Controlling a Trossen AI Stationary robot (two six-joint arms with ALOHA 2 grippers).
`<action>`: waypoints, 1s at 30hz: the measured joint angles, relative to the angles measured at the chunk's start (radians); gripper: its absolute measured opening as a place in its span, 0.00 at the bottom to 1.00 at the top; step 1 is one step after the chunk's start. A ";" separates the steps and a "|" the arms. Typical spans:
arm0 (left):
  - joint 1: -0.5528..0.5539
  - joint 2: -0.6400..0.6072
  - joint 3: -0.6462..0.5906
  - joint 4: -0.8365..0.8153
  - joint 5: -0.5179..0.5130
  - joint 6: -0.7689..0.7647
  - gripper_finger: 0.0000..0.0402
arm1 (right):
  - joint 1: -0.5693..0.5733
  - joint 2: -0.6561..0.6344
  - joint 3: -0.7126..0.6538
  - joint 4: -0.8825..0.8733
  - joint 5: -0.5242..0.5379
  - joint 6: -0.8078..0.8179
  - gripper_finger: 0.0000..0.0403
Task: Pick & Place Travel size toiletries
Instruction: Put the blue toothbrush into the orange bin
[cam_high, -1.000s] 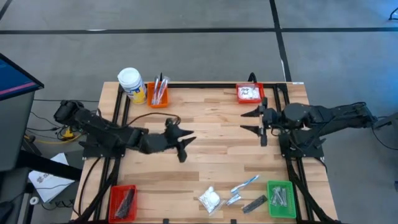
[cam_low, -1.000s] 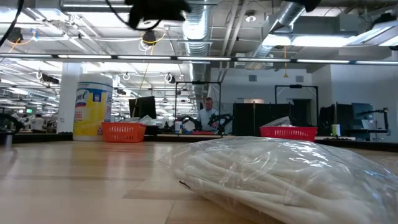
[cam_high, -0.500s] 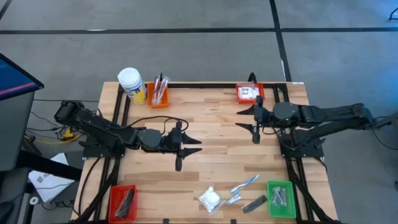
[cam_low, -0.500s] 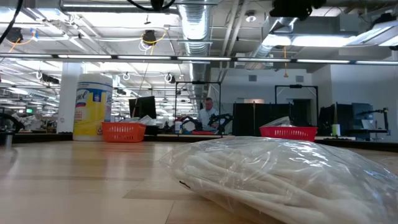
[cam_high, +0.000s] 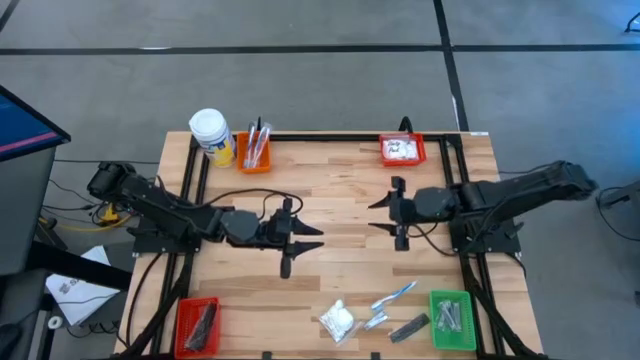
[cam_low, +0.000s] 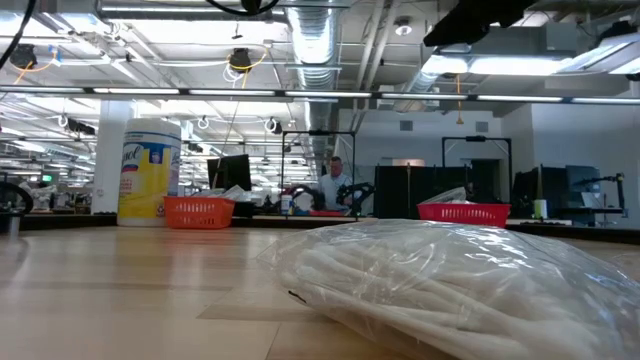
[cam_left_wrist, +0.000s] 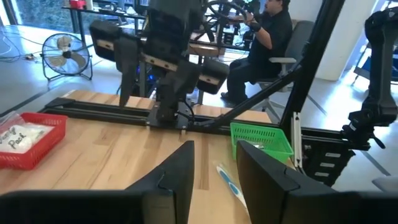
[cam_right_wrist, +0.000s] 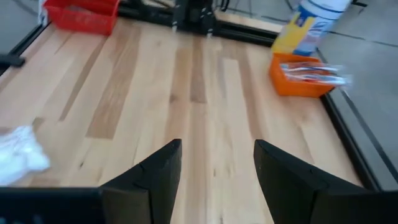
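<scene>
Right gripper (cam_high: 384, 215), fingers spread and empty, has swung away from the red bin toward mid-table; left gripper (cam_high: 305, 245) waits opposite, fingers parted, empty. The toiletries (cam_high: 375, 315) lie beyond both fingertips, unpicked.

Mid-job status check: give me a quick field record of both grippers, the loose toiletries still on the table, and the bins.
left gripper: open, empty, above mid-table
right gripper: open, empty, above mid-table, facing the left one
loose items: white packet, toothbrush, silvery sachet, dark bar, all near the front edge
orange bin: holds toothbrushes
red bin, back right: holds white packets
red bin, front left: holds dark bars
green bin: holds silvery items
</scene>
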 joint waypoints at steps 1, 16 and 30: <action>-0.002 0.000 0.000 0.000 0.000 0.001 0.28 | 0.008 0.009 0.000 0.002 0.000 -0.007 0.48; -0.005 0.000 -0.001 -0.005 0.000 0.002 0.28 | 0.064 0.049 0.000 -0.009 0.003 -0.025 0.43; -0.005 0.000 -0.001 -0.006 0.000 0.002 0.28 | 0.151 0.040 0.000 -0.167 0.000 0.135 0.36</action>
